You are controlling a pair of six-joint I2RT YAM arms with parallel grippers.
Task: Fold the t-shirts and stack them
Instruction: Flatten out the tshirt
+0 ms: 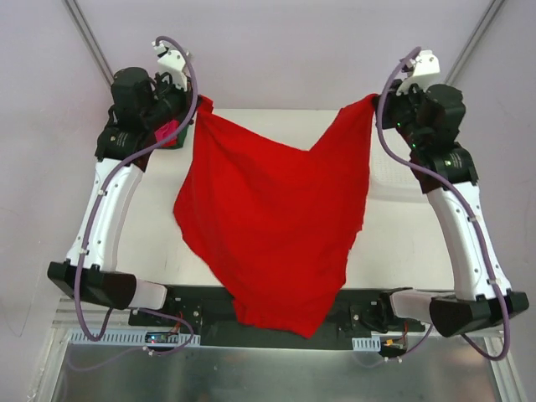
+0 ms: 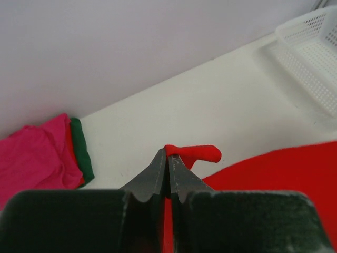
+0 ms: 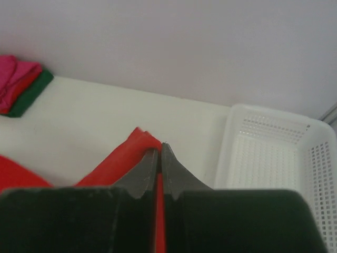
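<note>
L gripper (image 1: 194, 107) and R gripper (image 1: 378, 105) each pinch a top corner of the big red t-shirt (image 1: 276, 218). We see it sag between and below them, long axis toward the bases. Folded stack (image 2: 31, 158) sits left of L gripper, so L arm's nearer. Count: 1 held, 3 stacked (pink, red, green), 1 lattice basket (image 3: 234, 126) right of R.

A robotics lab test cell; two black-and-white machine arms, the left arm (image 1: 109, 209) and the right arm (image 1: 456, 226), are bolted to a black mounting plate (image 1: 209, 306) at the near edge of a plain white table (image 1: 151, 243); purple cables (image 1: 191, 84) loop along them; bare aluminium struts (image 1: 88, 38) stand far left and far right against blank pale lilac walls (image 1: 285, 50); a brushed metal sheet (image 1: 276, 377) lies nearest.
</note>
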